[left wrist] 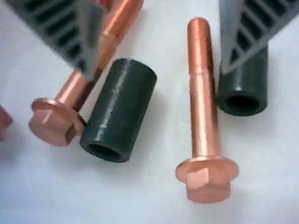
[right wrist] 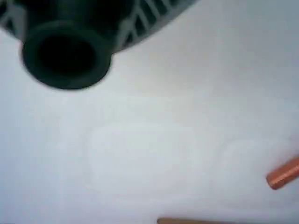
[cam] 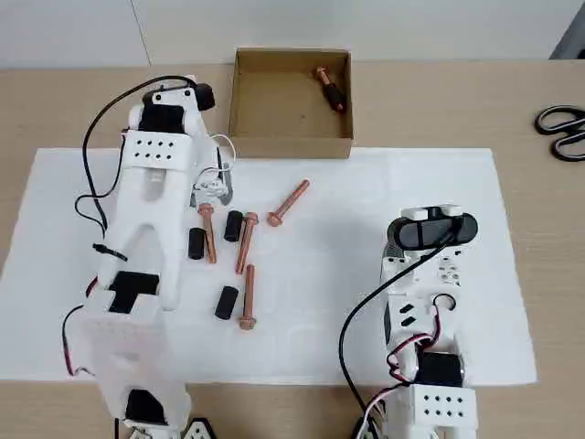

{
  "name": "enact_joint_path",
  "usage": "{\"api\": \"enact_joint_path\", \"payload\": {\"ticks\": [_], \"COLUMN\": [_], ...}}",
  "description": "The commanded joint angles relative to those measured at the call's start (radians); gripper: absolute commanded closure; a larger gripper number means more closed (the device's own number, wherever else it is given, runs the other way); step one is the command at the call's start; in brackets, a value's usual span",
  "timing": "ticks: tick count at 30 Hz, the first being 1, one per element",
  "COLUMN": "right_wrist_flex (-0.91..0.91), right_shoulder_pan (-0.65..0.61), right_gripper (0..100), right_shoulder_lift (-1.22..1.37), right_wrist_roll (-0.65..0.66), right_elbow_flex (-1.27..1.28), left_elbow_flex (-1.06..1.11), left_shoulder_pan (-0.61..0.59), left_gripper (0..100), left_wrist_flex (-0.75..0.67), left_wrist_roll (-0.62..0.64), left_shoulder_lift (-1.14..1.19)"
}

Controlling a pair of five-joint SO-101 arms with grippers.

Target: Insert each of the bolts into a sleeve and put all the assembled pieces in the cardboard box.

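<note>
On the white sheet lie several copper bolts and three black sleeves. My left gripper [cam: 213, 190] [left wrist: 156, 70] hangs open over them, its fingers [left wrist: 81, 39] straddling one bolt [left wrist: 203, 112] [cam: 208, 233] without touching it. A loose sleeve [left wrist: 119, 109] [cam: 233, 225] lies beside that bolt, another sleeve [left wrist: 243, 91] [cam: 196, 243] sits partly behind the far finger, and a second bolt [left wrist: 70, 102] [cam: 246, 242] lies past the first sleeve. My right gripper [cam: 431, 221] is at the sheet's right side, shut on a black sleeve [right wrist: 65, 56]. The cardboard box [cam: 245, 101] holds one assembled piece [cam: 331, 89].
Two more bolts [cam: 288, 202] [cam: 248, 297] and a third sleeve [cam: 227, 302] lie mid-sheet. Scissors [cam: 562, 131] rest on the wooden table at the far right. A bolt tip [right wrist: 282, 173] shows in the right wrist view. Bare sheet separates the arms.
</note>
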Motion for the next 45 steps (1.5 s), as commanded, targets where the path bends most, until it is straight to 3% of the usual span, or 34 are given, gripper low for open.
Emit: {"api": "enact_joint_path", "payload": {"ticks": [1,12,22,45], "right_wrist_flex": [-0.008,-0.007,-0.007,-0.007], "right_shoulder_pan": [0.012,0.012,0.012,0.012], "right_gripper": [99.4,99.4,99.4,99.4], "right_shoulder_lift": [-0.021,-0.021,-0.021,-0.021], "right_wrist_roll": [-0.006,-0.006,-0.006,-0.006], "right_elbow_flex": [-0.006,-0.006,-0.005,-0.005], "left_elbow_flex": [-0.042,-0.045,-0.061,-0.071], "left_shoulder_pan": [0.003,0.002,-0.106,-0.037], "left_gripper": [80,80,80,80], "left_wrist_flex": [0.017,0.012,-0.002,-0.066], "left_wrist_roll": [-0.002,-0.002,-0.002,-0.002], "left_shoulder_lift": [0.017,0.123,0.123,0.169]}}
